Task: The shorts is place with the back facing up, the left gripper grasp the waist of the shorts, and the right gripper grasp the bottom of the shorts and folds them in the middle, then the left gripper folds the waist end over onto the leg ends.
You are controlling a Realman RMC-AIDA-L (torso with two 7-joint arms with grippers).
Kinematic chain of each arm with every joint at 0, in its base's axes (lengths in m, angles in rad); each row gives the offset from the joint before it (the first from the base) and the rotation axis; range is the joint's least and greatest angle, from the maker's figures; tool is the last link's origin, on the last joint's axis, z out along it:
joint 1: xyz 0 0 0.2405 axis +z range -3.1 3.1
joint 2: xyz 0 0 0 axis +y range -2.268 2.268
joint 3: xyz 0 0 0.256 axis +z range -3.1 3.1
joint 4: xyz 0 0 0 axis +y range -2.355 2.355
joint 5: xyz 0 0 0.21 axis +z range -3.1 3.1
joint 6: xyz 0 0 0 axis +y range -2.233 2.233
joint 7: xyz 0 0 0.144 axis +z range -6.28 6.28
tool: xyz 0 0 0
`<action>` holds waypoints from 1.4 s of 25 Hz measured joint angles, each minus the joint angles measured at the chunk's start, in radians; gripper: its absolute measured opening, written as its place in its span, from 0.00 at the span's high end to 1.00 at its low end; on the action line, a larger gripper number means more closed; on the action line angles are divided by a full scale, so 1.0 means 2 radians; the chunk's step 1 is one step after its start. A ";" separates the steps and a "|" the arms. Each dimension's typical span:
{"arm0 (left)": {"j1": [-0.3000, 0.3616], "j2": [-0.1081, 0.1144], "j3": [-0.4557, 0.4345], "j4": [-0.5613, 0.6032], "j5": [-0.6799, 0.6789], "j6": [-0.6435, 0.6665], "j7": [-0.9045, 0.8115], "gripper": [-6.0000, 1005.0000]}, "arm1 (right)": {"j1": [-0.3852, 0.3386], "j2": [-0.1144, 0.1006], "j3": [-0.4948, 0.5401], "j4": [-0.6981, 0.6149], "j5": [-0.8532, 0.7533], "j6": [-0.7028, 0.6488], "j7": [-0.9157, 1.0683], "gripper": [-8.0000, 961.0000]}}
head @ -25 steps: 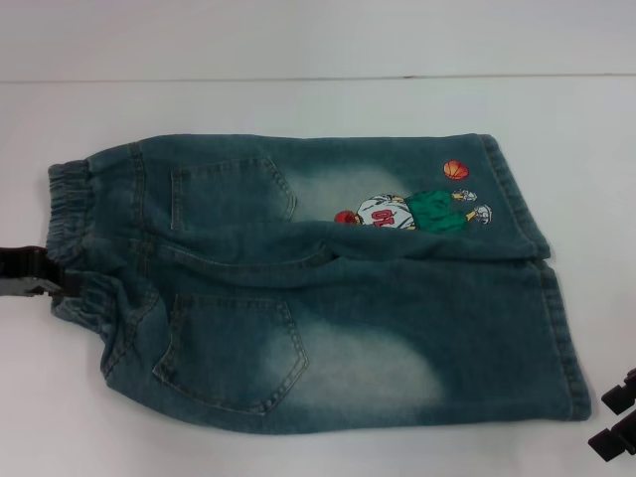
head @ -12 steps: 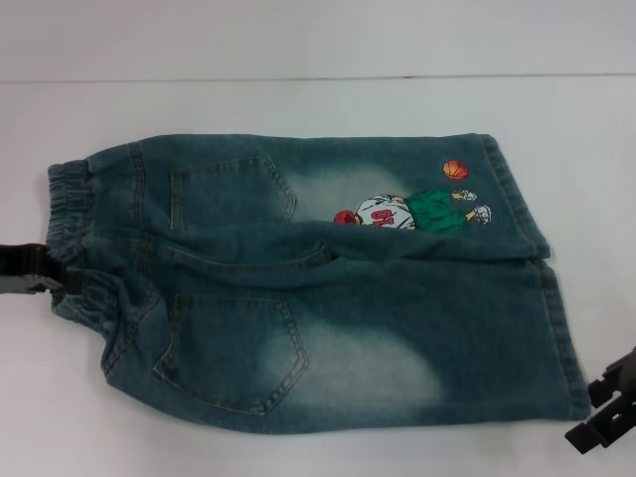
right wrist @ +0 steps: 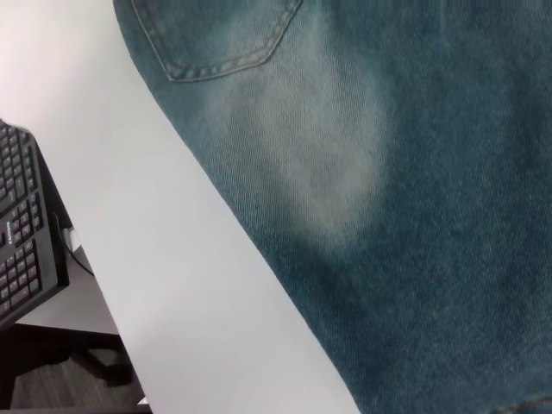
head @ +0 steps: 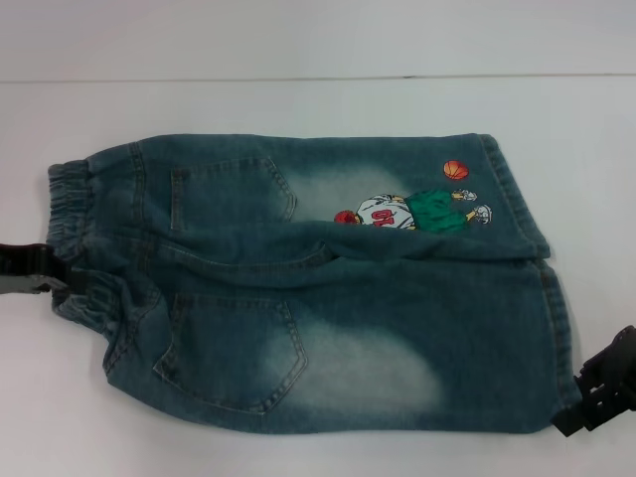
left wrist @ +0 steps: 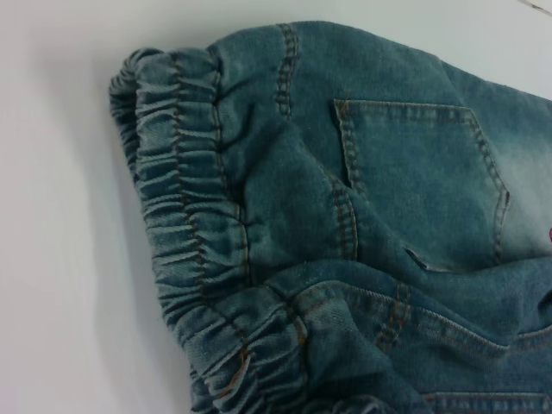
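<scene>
A white table [head: 298, 104] carries the shorts [head: 308, 288], spread flat; a black keyboard [right wrist: 26, 228] sits beyond the table's edge.

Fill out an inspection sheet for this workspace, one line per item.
Surface: white table, bare around the garment.
Job's things: the shorts lie flat, back pockets up; the waist is at the robot's left, the bottom of the shorts at its right. The cartoon print is on the far leg.
Clutter: nothing seen on the table.
Grippers: the left gripper is at the waist's edge; the right gripper is at the near leg's hem corner.
Cables: a thin one near the keyboard in the right wrist view.
Surroundings: that black keyboard sits on a lower surface beyond the table edge, with dark floor below it.
</scene>
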 joint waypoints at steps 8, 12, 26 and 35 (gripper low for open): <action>0.001 -0.002 -0.001 0.000 0.000 0.000 0.001 0.95 | 0.000 0.000 0.005 -0.002 0.000 0.003 -0.003 0.54; 0.000 -0.002 -0.002 0.000 0.000 0.000 0.001 0.95 | -0.002 0.000 0.008 -0.002 0.000 0.010 -0.003 0.73; 0.000 0.002 -0.022 0.003 -0.016 0.003 -0.011 0.95 | -0.013 -0.007 0.066 -0.004 0.051 0.028 -0.018 0.97; 0.006 -0.001 -0.101 -0.009 -0.061 -0.056 -0.019 0.95 | -0.046 -0.008 0.148 0.019 0.192 0.113 -0.036 0.97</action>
